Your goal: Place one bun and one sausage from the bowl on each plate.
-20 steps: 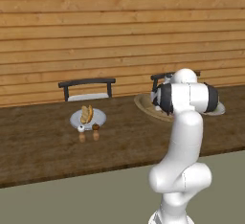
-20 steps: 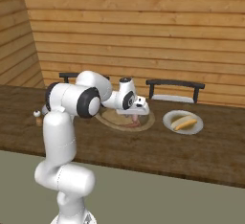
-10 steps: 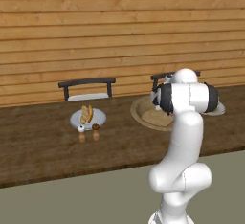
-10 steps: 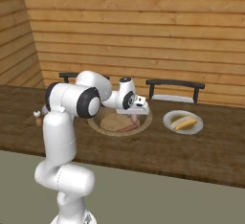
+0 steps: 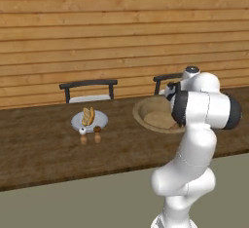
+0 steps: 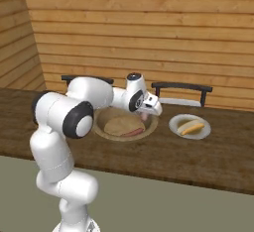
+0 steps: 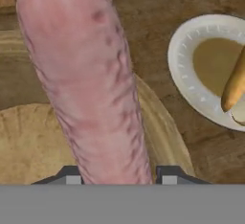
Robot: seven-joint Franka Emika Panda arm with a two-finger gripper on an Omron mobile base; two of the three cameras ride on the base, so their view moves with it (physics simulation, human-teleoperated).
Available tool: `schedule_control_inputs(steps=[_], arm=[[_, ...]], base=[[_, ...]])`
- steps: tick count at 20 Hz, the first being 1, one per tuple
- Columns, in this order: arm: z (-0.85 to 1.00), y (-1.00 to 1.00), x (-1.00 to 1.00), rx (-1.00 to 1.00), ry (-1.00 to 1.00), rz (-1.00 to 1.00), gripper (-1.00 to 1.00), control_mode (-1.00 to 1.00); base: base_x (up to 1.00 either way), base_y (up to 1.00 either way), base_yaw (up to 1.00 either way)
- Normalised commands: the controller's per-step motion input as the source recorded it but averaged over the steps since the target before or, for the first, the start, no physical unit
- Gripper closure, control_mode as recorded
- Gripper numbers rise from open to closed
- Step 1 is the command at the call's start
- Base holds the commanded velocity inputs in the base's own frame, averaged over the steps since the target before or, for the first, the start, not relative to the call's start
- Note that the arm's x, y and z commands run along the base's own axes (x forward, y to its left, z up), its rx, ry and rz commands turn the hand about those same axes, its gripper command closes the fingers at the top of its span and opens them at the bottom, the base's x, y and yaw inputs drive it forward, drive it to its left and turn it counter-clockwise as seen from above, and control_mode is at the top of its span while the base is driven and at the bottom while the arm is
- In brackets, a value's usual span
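- The gripper (image 7: 117, 175) is clenched on a sausage (image 7: 91, 84); in the hand view the sausage rises from between the two finger tips.
- The sausage is held above the bowl (image 6: 149, 127), which sits on the desk (image 6: 198, 156). Judged purpose: lifting it clear for transfer to a plate.
- Sausage: pink, mottled, cylindrical with a rounded end, skin slightly pitted.
- Bowl: wide, shallow, round, tan and wood-like with a paler rim. A second reddish sausage (image 6: 133, 133) lies inside it.
- Right plate (image 6: 173, 125), just beside the bowl: pale, round, with a ridged rim. It carries a golden elongated bun (image 6: 191, 127); whether a sausage lies with it cannot be told.
- Left plate (image 5: 77, 123), well apart from the bowl, carries a split bun.
- Two small shakers (image 5: 90, 133) stand just in front of the left plate.
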Motion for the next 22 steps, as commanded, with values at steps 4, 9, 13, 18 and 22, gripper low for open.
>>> schedule_control_inputs(steps=[4,9,13,18,22], arm=[[0.52,-0.98,-0.04,0.15,-0.01,-0.59,1.0,-1.0],[0.0,-0.98,0.13,0.24,0.1,-0.65,1.0,-1.0],[-0.16,-0.38,0.06,0.16,0.07,-0.19,1.0,-1.0],[-0.21,-0.03,0.49,0.0,0.0,-0.05,1.0,-1.0],[-0.39,-0.11,0.45,-0.05,0.0,-0.05,1.0,-1.0]], base=[[0.0,0.0,0.0],[0.0,0.0,0.0],[0.0,0.0,0.0],[0.0,0.0,0.0],[0.0,0.0,0.0]])
